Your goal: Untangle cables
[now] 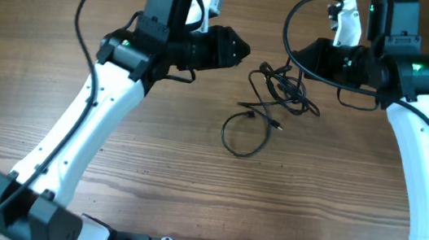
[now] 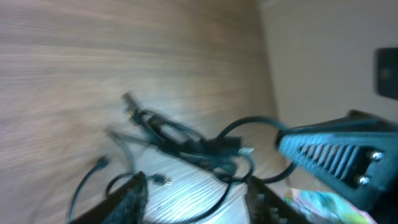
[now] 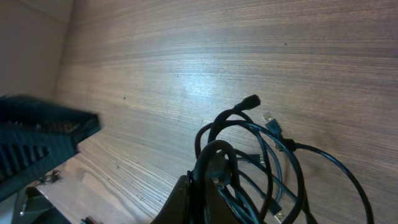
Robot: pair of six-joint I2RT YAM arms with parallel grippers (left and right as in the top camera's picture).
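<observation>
Black cables (image 3: 219, 144) pinched in right end effector (image 3: 200, 193), plain only from its wrist.

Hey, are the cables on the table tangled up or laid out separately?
Mostly tangled: the cables cross each other in one knotted clump; only one loop trails free.

Saw the cables (image 2: 186, 146) as partly blurred loops in the left wrist view. Found the right gripper (image 3: 200, 183) cropped by the right wrist view's bottom edge, fingertips buried in cable loops.
</observation>
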